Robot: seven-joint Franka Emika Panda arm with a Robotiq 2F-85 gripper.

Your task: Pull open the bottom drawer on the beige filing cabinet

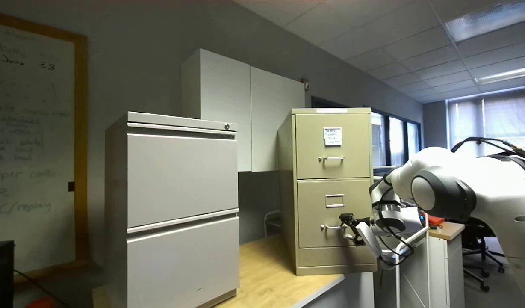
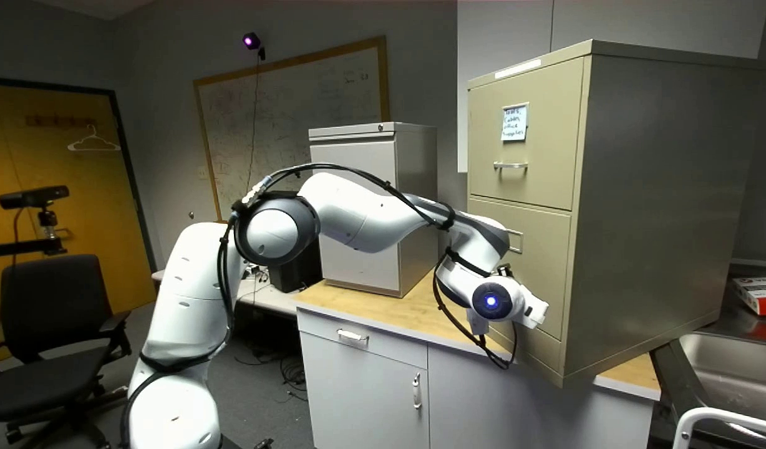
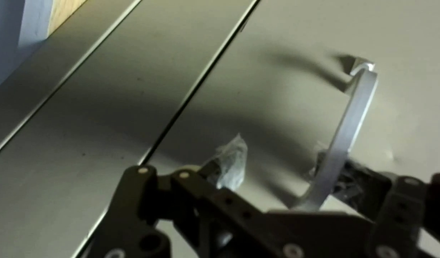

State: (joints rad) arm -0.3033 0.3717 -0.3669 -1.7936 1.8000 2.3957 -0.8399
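The beige filing cabinet stands tall with two stacked drawers; it also shows in an exterior view. Its bottom drawer looks flush with the frame; its front also shows in an exterior view and the wrist view. The drawer's silver handle fills the right of the wrist view. My gripper is open at the handle's right end. In the wrist view the fingers are apart; the right fingertip sits behind the handle bar, the left below the handle. Contact cannot be told.
A grey two-drawer cabinet stands beside on the wooden counter. A white rail stands close under my wrist. A sink lies on the beige cabinet's far side. Grey cupboard doors are below the counter.
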